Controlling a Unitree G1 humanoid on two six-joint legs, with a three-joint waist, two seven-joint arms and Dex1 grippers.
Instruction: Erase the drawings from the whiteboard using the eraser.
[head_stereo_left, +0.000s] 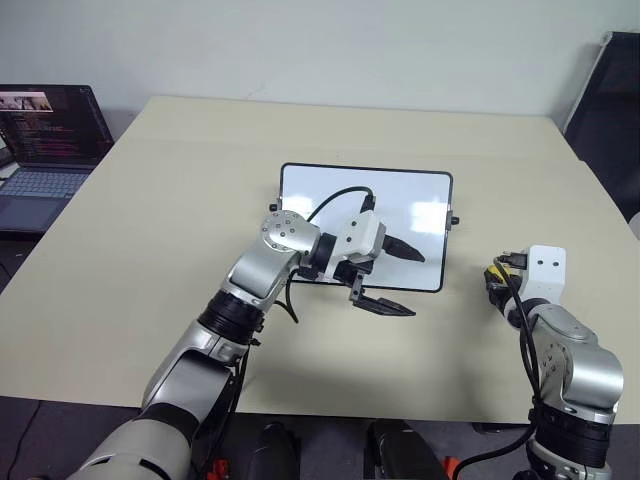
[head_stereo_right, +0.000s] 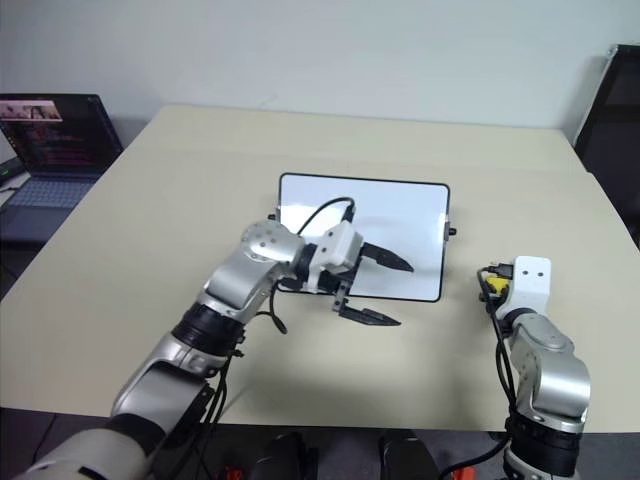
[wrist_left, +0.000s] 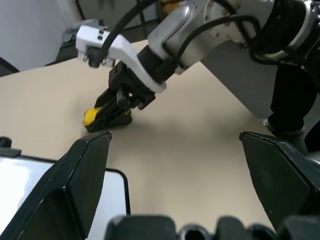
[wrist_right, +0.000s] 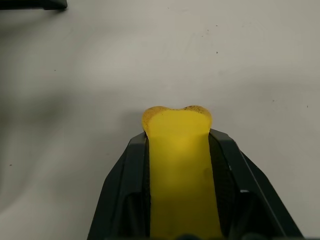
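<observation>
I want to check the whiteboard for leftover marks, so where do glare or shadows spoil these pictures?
Left eye view: pale ceiling-light glare patches on the whiteboard, and the open left gripper covers its near edge. Left wrist view: soft shadow under the right gripper shut on the eraser. Right wrist view: the table is shaded at one side.

Head stereo pair looking down over the table (head_stereo_left: 150, 250), wrist cameras close along each pincer, left sharing the tabletop.

Silver arms, black cables, black jaws
</observation>
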